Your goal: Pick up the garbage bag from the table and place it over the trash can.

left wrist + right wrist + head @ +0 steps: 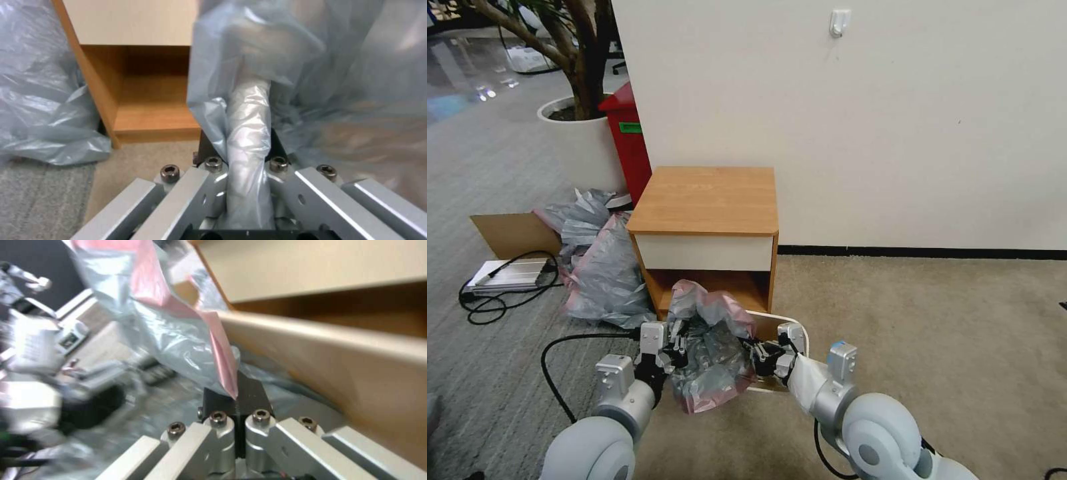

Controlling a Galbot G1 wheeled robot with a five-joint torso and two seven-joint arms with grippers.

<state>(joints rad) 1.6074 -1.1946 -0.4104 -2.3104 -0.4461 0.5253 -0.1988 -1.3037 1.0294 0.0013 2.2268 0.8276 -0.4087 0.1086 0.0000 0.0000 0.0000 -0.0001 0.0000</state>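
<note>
Heap of bags (597,267): seen on the far left, slumped on the carpet against the side of the table, beside a cardboard sheet (510,233).
Left gripper (675,350): held low in front of the table, its fingers (209,151) pressed together on a twisted fold of grey plastic, as shown in the left wrist view.
Garbage bag (710,347): found off the table, bunched and hanging between the two grippers, pink-red rim showing at top and bottom; it is held up in front of the trash can's left part.
Table (707,200): standing against the wall just behind the bag, its orange-brown top bare.
Trash can (790,323): on the floor in front of the table's lower shelf, mostly hidden by the bag; a curve of its white rim is seen at the right.
Right gripper (760,353): brought to the bag's right edge by the can's rim, fingers (222,401) closed, with the pink edge of the bag pinched at their tips in the right wrist view.
</note>
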